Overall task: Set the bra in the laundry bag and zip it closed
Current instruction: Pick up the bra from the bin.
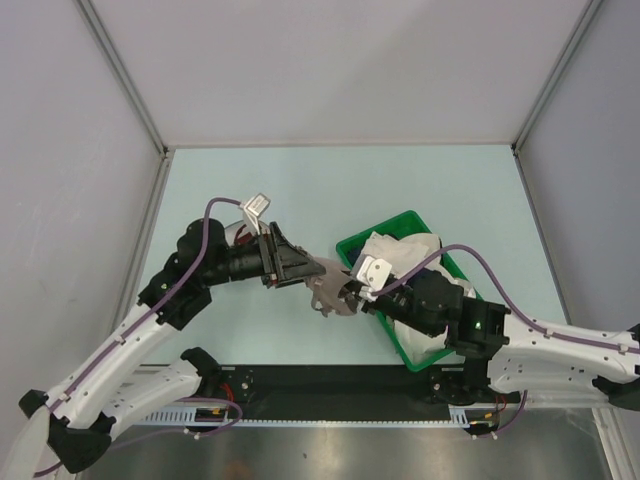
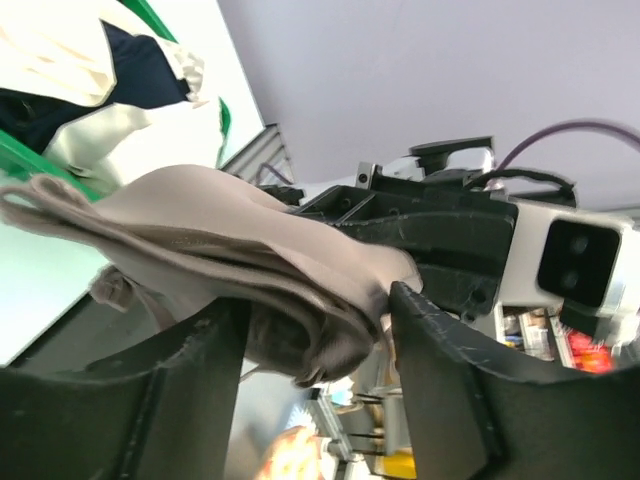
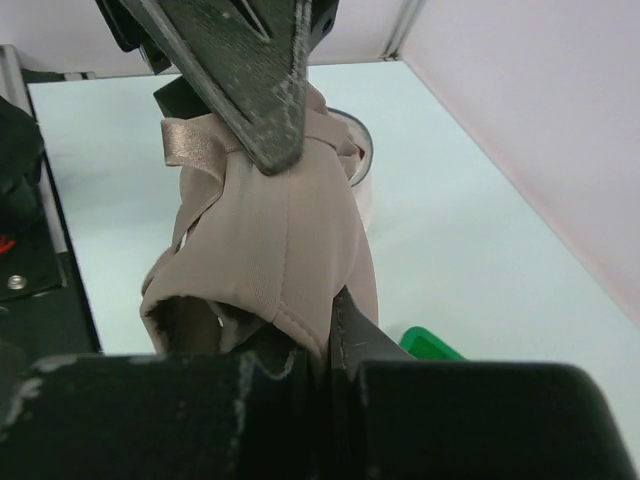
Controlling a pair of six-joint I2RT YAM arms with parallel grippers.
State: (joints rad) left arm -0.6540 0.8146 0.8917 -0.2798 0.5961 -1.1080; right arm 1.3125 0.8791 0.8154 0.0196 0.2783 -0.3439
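Observation:
The bra (image 1: 330,290) is a taupe-beige bundle of soft fabric hanging in the air between the two arms, left of the basket. My right gripper (image 1: 352,295) is shut on its lower edge; in the right wrist view the fabric (image 3: 280,230) is pinched between the closed jaws (image 3: 320,340). My left gripper (image 1: 305,272) stands open around the other end: its fingers (image 2: 430,360) are apart with the bra (image 2: 220,230) bulging loosely between them. The laundry bag (image 3: 362,165) shows as a round white shape with a dark rim behind the bra, mostly hidden by the left arm (image 1: 237,236).
A green plastic basket (image 1: 400,222) with white and navy garments (image 1: 400,250) sits on the table at the right, under the right arm. Grey walls enclose the table on three sides. The black base rail runs along the near edge.

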